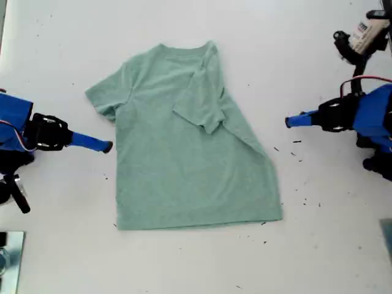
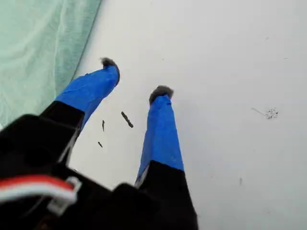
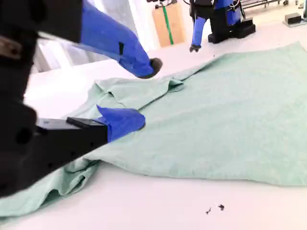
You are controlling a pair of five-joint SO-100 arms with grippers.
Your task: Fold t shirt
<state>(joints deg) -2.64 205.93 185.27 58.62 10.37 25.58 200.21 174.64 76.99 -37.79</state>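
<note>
The t shirt (image 1: 190,147) was laid flat on the tabletop (image 1: 318,55), flanked by my first gripper (image 2: 136,81) and my second gripper (image 3: 144,93), fingers apart, bare surface beyond its edges.

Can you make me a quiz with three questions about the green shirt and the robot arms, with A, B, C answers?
1. Where is the t shirt?
A) lying on the white table, between the two arms
B) in a basket
C) hanging from a gripper

2. My second gripper has fingers of what colour?
A) red
B) yellow
C) blue

3. How is my first gripper?
A) shut on the shirt
B) open, holding nothing
C) shut on a pen

Answers: 1 A, the exterior view shows it lying on the table. 2 C, both fingers are blue. 3 B, bare table shows between its jaws.
</note>
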